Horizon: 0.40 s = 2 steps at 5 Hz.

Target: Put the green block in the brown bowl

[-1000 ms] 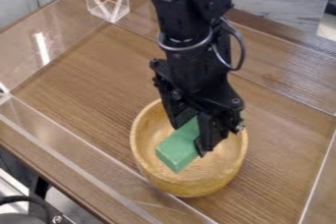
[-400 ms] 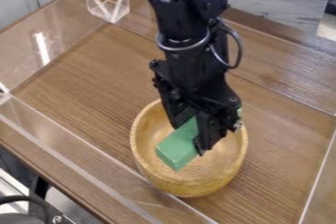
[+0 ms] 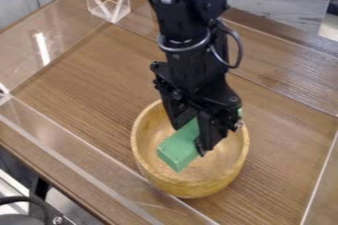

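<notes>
Nearest you, the clear acrylic wall (image 3: pixel 79 160) runs along the front edge of the wooden bench (image 3: pixel 93 81), and just behind it sits the brown bowl (image 3: pixel 148 160), upright, its thick rim facing up. Inside that hollow you can see the green block (image 3: pixel 177 150), tilted with its lower end down toward the bowl floor and its upper end caught in the tool (image 3: pixel 209 136). You have the tool closed on the green block near its upper end, jaws pinched tight on the narrow faces; whether the low end is already touching the wood is hard to say from this angle, since the bowl wall hides the bottom. Expect the block to behave as a light, stiff bar with plain matte faces, so it should neither crush nor slide much in the grip, and a hold across its short width is the sensible place. Being rigid and small against a deep bowl, it should drop and settle without bouncing out. Above it, the black arm (image 3: pixel 185 32) comes down steeply from the top of the view, wrist pointing almost straight down over the bowl. Farther back, a small clear stand (image 3: pixel 109 2) sits on the bench, well apart from the work.
</notes>
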Tool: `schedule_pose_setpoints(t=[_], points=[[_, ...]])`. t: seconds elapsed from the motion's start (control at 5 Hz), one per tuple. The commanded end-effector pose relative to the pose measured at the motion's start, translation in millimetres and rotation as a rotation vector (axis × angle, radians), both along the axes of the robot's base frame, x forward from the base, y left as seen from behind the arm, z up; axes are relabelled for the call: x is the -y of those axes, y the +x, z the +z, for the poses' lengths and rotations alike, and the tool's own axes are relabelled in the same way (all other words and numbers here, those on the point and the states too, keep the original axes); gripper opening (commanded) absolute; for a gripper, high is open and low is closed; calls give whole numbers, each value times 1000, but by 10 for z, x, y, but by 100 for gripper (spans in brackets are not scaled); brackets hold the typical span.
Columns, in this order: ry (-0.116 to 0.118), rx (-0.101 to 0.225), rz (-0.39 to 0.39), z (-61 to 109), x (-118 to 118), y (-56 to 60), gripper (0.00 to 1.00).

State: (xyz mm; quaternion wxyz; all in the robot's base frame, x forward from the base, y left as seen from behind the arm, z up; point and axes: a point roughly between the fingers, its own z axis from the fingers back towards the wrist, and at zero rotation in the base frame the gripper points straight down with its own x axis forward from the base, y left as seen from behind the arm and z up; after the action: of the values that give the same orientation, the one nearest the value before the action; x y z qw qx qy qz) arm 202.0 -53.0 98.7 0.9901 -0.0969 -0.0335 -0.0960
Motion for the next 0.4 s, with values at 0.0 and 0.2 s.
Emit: schedule_pose_setpoints(t=[0.0, 0.2], points=[[-10, 55, 5, 125, -11, 134, 0], [-14, 53, 8, 124, -20, 152, 0]])
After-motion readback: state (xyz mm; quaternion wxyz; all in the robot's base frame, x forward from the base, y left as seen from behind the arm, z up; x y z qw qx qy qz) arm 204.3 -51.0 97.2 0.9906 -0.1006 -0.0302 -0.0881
